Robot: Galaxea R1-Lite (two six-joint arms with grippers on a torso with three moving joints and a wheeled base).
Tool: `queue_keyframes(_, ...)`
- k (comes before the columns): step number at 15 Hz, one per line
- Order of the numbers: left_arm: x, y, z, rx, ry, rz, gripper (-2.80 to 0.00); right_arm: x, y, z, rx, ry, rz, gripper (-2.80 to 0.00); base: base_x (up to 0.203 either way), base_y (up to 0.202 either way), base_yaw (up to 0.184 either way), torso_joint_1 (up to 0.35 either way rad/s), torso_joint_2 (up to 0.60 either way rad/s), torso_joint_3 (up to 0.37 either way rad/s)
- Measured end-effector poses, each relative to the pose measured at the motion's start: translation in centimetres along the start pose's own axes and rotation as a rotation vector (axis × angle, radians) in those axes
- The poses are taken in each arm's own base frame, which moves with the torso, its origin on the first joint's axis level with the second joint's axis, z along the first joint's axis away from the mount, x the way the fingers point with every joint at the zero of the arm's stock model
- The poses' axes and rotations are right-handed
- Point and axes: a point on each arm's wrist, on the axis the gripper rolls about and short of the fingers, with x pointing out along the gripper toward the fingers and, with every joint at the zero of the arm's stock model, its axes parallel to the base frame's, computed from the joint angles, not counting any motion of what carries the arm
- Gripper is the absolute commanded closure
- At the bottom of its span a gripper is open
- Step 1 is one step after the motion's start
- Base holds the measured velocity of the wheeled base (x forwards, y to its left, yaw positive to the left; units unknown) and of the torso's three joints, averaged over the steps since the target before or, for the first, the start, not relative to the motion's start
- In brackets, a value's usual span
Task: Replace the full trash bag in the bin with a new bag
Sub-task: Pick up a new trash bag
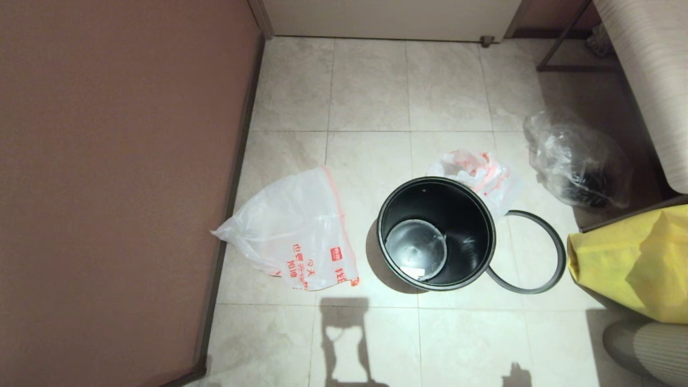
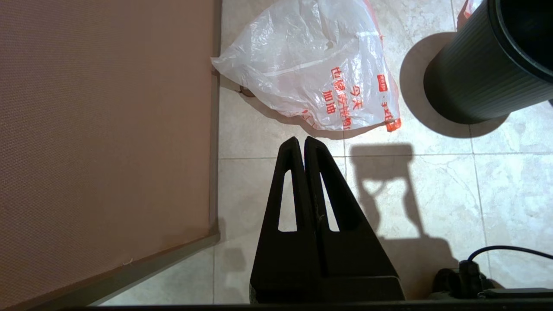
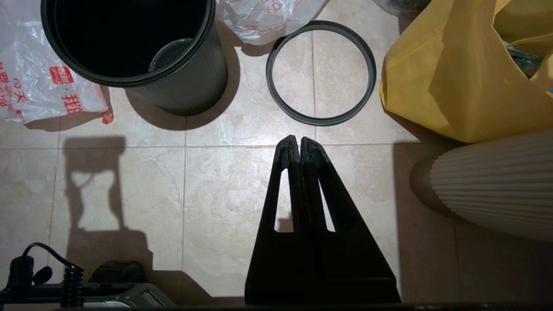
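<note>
The bin [image 1: 465, 215] [image 3: 181, 90] [image 2: 475, 82], a black pail, stands upright on the tiled floor with no bag in it. Its loose grey ring [image 1: 559, 252] [image 3: 320, 122] lies flat on the floor to its right. The full trash bag [image 1: 475, 172] [image 3: 263, 17] sits crumpled just behind the bin. The new bag [image 1: 293, 231] [image 2: 311, 65] [image 3: 34, 73] lies limp to the bin's left, by the wall. My left gripper [image 2: 301, 140] hangs shut and empty above the floor short of the new bag. My right gripper [image 3: 299, 139] is shut and empty, short of the ring. Neither shows in the head view.
A brown wall panel [image 1: 107, 188] closes the left side. A clear bag with dark contents [image 1: 578, 161] sits at back right. A yellow bag [image 1: 629, 258] [image 3: 453, 73] stands close right of the ring, above a ribbed beige object [image 3: 497, 181].
</note>
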Motion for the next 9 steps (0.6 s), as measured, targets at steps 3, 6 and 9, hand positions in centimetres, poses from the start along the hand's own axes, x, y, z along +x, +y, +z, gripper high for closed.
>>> queue_keyframes(3,-0.3,0.0,1.2,-0.003,-0.043,0.002,0.0,0.0,0.0,0.0,0.0,0.0,0.0,0.0,0.0,0.0,0.0,0.0,0.0,0.0)
queue_keyframes(6,-0.3,0.2,5.5,0.023,-0.073,0.003,0.0,0.0,0.0,0.0,0.0,0.0,0.0,0.0,0.0,0.0,0.0,0.0,0.0,0.0)
queue_keyframes(9,1.9,0.3,11.4,0.142,-0.056,0.007,0.0,0.0,0.0,0.0,0.0,0.001,0.0,0.0,0.0,0.0,0.0,0.0,0.0,0.0)
